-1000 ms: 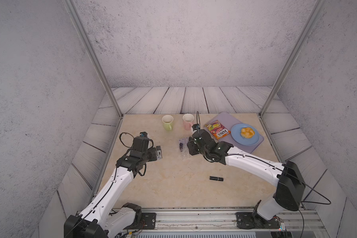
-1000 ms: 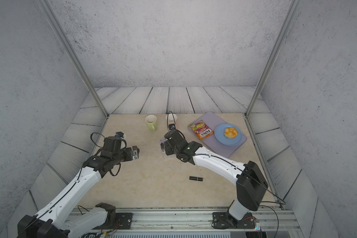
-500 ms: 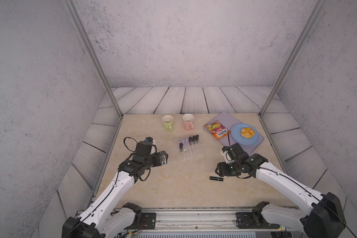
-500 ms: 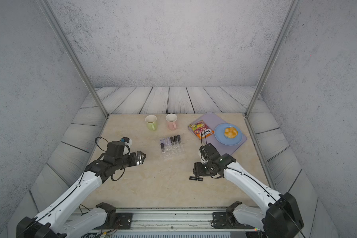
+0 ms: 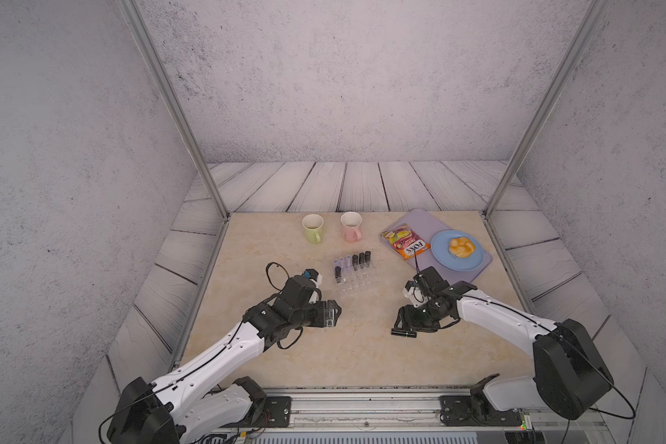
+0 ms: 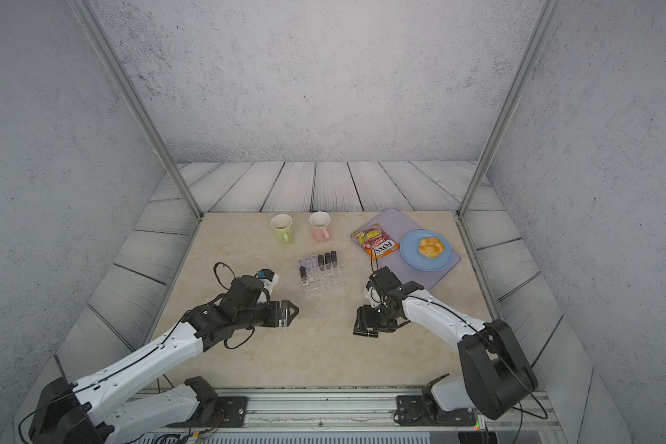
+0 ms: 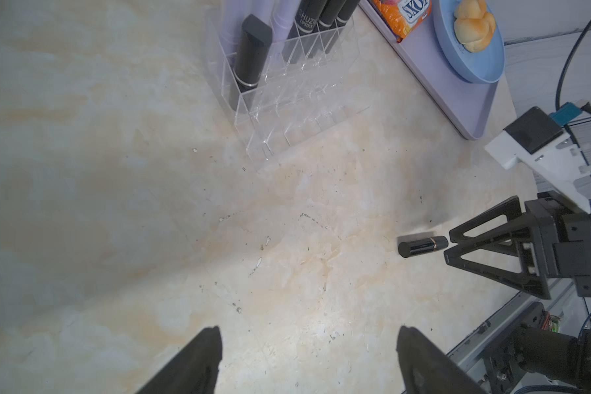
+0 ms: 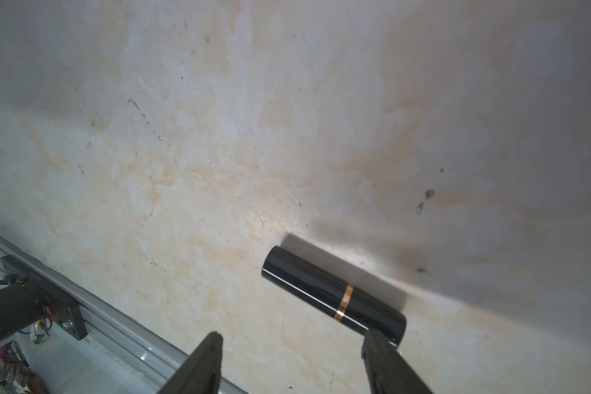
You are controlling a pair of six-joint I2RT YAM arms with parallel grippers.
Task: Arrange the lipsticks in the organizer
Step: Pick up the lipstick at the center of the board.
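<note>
While my right claw (image 8: 292,337) hangs unclenched beside the glossy black cylindrical lipstick (image 8: 335,295) lying on the beige table (image 8: 185,170), my left claw (image 7: 309,329) gapes empty near the clear gridded plastic organizer (image 7: 287,112).

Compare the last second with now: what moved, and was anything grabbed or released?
The right gripper left the organizer and swung back toward the near edge; it now sits open at the loose black lipstick on the table, not gripping it. The left gripper, open, shifted inward toward the table's middle. Nothing was taken hold of. The loose lipstick and the seven lipsticks in the organizer stayed put.
</note>
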